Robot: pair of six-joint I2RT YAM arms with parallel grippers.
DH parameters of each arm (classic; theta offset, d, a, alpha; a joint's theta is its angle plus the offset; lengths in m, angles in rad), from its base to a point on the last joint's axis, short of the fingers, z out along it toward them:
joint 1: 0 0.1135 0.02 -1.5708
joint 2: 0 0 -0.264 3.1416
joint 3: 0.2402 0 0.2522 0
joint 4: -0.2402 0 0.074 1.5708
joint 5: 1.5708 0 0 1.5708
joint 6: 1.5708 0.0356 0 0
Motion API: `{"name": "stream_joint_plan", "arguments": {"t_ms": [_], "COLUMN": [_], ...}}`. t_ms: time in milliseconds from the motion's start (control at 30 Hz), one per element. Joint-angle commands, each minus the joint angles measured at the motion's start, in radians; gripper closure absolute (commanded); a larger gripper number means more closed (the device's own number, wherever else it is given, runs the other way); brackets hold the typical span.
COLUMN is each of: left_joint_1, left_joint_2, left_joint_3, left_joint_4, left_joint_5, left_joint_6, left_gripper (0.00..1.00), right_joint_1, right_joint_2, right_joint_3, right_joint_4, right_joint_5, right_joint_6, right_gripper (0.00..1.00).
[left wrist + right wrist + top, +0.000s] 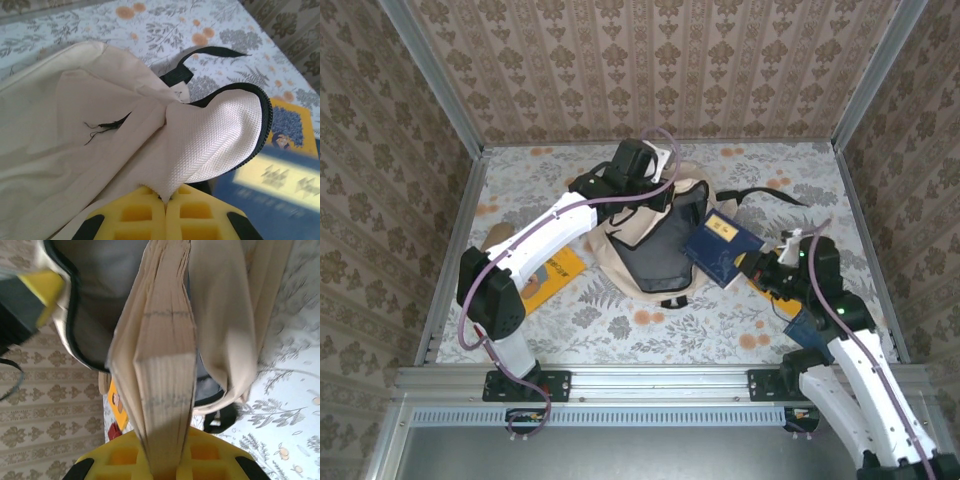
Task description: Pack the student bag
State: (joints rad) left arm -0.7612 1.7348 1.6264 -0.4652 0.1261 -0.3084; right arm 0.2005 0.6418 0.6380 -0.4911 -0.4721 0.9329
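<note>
- Pinching a fold of the student bag's (75,125) cream fabric in the left gripper (165,197), jaws closed, bottom centre.
- Just above the pinch: a woven flap (220,135) edged in black zip.
- Beyond: black strap (210,52) lying on the floral table (100,25).
- Lower right, blurred: blue book (280,185).

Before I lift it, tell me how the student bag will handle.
Probably floppy: the student bag lies slumped and creased, its flap folding where the left gripper pinches it. Its mouth likely sags unless held open for the blue book in the right gripper. The woven cloth looks grippy, unlikely to slip.
</note>
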Motion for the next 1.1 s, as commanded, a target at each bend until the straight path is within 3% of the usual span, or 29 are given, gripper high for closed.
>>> {"name": "stream_joint_plan", "arguments": {"t_ms": [0,200,533,800,933,1067], "left_joint_1": [-0.011,-0.012,0.018,0.034,0.05,0.071], "left_joint_2": [-0.007,-0.02,-0.045,-0.061,-0.061,-0.062], "left_joint_3": [0.061,0.068,0.071,0.087,0.114,0.115], "left_joint_4": [0.067,0.048,0.019,0.028,0.014,0.013], "left_joint_5": [-0.005,0.007,0.0,-0.002,0.007,0.023], "left_joint_6": [0.0,0.015,0.008,-0.014,-0.031,-0.044], "left_gripper": [0.96,0.96,0.97,0.97,0.97,0.97], "right_joint_1": [0.113,0.263,0.325,0.342,0.369,0.368], "right_joint_2": [0.07,0.352,0.803,1.033,1.144,1.251], "right_joint_3": [-0.004,0.032,0.182,0.3,0.342,0.391], "right_joint_4": [0.212,0.484,0.895,0.947,0.993,1.025], "right_joint_5": [0.082,0.269,0.431,0.504,0.612,0.618], "right_joint_6": [0.086,0.151,0.251,0.358,0.333,0.343], "right_gripper": [1.0,1.0,1.0,1.0,1.0,1.0]}}
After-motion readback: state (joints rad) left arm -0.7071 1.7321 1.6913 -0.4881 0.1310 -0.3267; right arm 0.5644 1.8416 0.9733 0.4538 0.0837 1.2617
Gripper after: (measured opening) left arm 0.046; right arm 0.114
